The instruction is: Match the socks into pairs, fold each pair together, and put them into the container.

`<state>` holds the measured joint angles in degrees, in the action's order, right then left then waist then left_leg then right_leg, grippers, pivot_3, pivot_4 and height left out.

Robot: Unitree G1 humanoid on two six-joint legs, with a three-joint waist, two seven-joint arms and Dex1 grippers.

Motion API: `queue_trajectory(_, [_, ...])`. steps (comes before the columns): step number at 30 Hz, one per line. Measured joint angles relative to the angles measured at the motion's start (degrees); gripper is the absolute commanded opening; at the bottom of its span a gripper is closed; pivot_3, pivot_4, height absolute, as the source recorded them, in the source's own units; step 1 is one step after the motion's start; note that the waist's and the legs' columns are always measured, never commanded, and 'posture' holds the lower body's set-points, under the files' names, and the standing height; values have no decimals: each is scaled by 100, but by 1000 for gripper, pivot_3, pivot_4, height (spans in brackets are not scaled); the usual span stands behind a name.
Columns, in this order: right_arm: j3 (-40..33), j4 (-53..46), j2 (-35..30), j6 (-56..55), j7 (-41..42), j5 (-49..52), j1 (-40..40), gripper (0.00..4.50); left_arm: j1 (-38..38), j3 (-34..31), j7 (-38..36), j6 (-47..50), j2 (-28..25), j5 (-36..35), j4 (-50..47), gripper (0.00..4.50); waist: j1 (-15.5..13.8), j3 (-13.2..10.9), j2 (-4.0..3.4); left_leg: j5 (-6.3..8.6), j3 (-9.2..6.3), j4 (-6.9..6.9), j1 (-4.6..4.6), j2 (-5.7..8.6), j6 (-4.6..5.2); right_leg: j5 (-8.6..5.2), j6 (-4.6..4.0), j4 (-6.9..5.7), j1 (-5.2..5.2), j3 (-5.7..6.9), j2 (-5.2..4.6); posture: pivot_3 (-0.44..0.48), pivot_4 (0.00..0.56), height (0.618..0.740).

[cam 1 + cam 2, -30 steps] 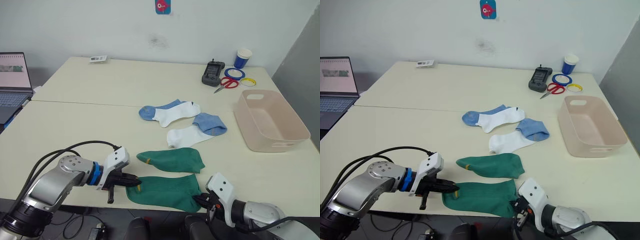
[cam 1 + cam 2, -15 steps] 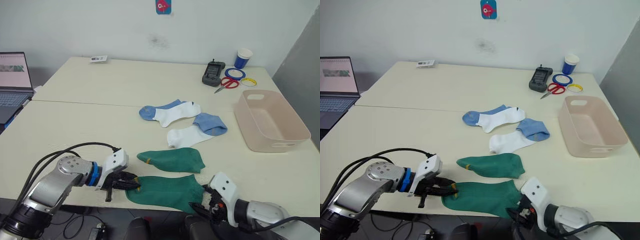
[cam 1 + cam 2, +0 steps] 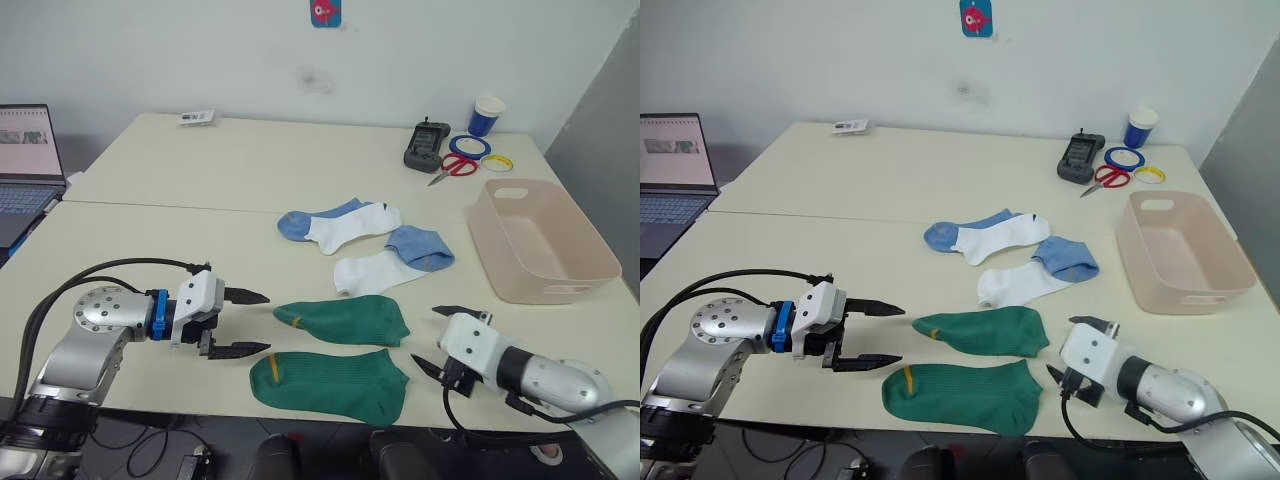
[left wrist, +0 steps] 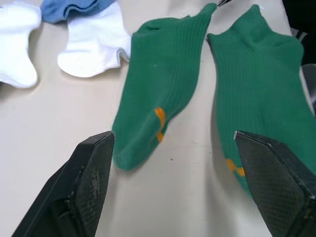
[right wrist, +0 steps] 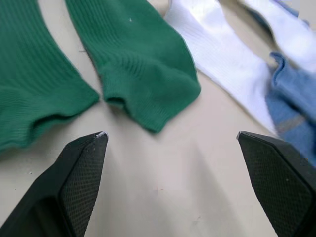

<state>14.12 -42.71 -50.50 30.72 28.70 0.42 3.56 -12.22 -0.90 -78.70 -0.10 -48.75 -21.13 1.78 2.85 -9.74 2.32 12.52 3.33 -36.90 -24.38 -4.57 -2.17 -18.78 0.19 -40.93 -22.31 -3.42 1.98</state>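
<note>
Green socks (image 3: 330, 379), yellow marks; white socks (image 3: 375, 268), blue socks; pink container (image 3: 541, 243).

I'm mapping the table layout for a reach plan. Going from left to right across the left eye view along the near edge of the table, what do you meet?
Left gripper → near green sock → right gripper. Both grippers are open and hold nothing; the sock lies flat between them, apart from both.

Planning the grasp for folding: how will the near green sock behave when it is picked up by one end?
The near green sock lies flat with soft ribbed fabric, so it would probably droop limply from the grasp. It looks thin, so likely very light. The ribbing should give the fingers decent grip, though pinching it off the table may be fiddly.
</note>
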Motion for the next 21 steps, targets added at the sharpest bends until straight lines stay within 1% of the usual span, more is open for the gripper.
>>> queue_trajectory(3, [314, 329, 33, -502, 53, -456, -103, 4500, -71, 30, -70, -499, 141, 150, 254, 4044, -15, 0, 1, 0, 1, -1, -1, 1, 0, 0, 0, 0, 1, 0, -1, 0, 150, 725])
queue_trajectory(6, [591, 546, 211, -877, 131, -772, -150, 4500, -110, 63, -81, -918, 267, 264, 461, 4044, -14, 0, 0, 0, 2, -2, 0, -1, 0, 0, -1, -4, 0, 0, -1, 0, 150, 725])
queue_trajectory(7, [645, 606, 268, -979, 140, -857, -176, 4321, -143, 71, -79, -1017, 295, 327, 532, 4079, -14, 0, 1, 0, 1, -4, 0, -1, 0, 1, -1, -6, 0, 0, 0, 0, 150, 725])
queue_trajectory(10, [647, 733, 428, -1161, 152, -1040, -219, 3608, -276, 72, -73, -1167, 357, 370, 623, 4090, -16, 0, 1, -1, 1, -5, 0, 0, -1, 1, 0, -6, 2, 1, 0, 0, 150, 725])
queue_trajectory(13, [630, 776, 586, -1260, 185, -1106, -294, 2458, -422, 96, -68, -1197, 408, 405, 708, 4090, -12, 0, 1, -1, 2, -5, 1, -1, -1, 1, -1, -7, 1, 1, 0, 0, 150, 725])
queue_trajectory(19, [553, 777, 719, -1400, 368, -1213, -381, 319, -449, 258, -76, -1209, 523, 422, 705, 4090, -15, 1, 0, -1, 1, -5, 1, 0, -1, 1, -1, -9, 3, 1, 0, 0, 150, 725])
queue_trajectory(20, [522, 775, 767, -1407, 397, -1209, -384, 25, -452, 300, -78, -1214, 542, 424, 705, 4090, -15, 1, 0, -1, 0, -5, 1, -1, -1, 1, -1, -9, 3, 2, 0, 0, 150, 725])
queue_trajectory(21, [505, 766, 812, -1404, 418, -1204, -390, 25, -460, 309, -75, -1231, 569, 432, 709, 4090, -14, 1, 0, -1, 1, -6, 1, -1, -1, 1, -1, -10, 3, 2, 1, 0, 150, 725])
